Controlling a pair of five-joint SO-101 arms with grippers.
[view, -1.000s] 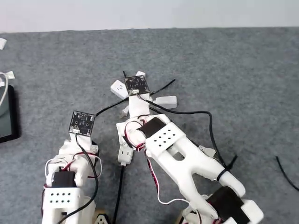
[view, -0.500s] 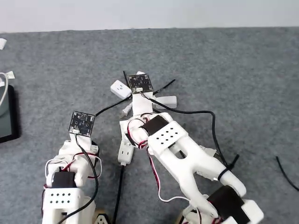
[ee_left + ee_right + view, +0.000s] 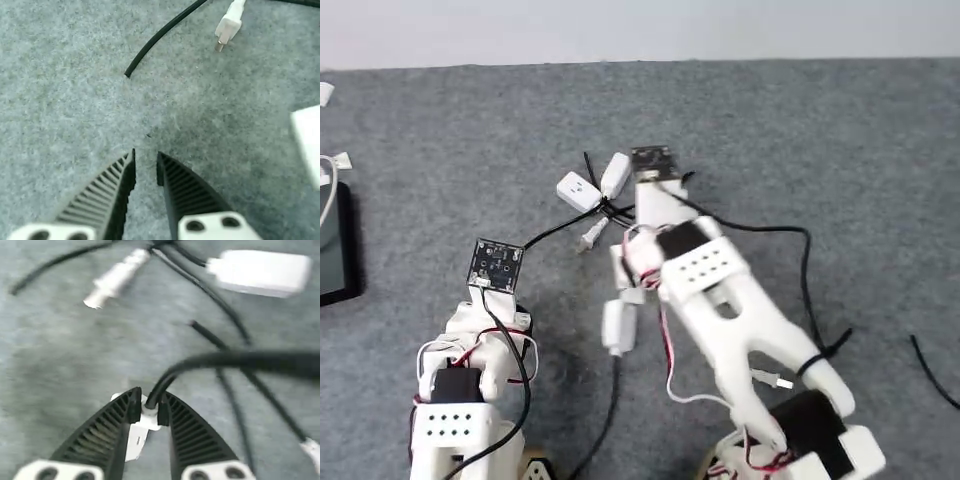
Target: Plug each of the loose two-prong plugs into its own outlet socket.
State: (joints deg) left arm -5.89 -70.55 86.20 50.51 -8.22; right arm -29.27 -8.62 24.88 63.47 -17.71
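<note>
The right arm has swung sideways across the grey counter over the last second, carrying its wrist board away from the other arm. The left arm has not stirred, and its hand hangs over bare felt with only a narrow gap between the fingers and nothing in it. The long outlet block has slid the same way as the right arm. That suggests it is being towed along, though the link between them is hidden under the arm. The swing has also uncovered an oblong white block beside the square socket, both lying where the black leads cross. The small loose plug lies just below them, apart from both, and has stayed put. Smallest of all is the white plug, pinched in the right hand, which is closed tight where a black cord leaves the plug's body. So one plug seems secured, and it is already in the long outlet block. The small loose plug still waits, and the right hand looks nearest to it.
</note>
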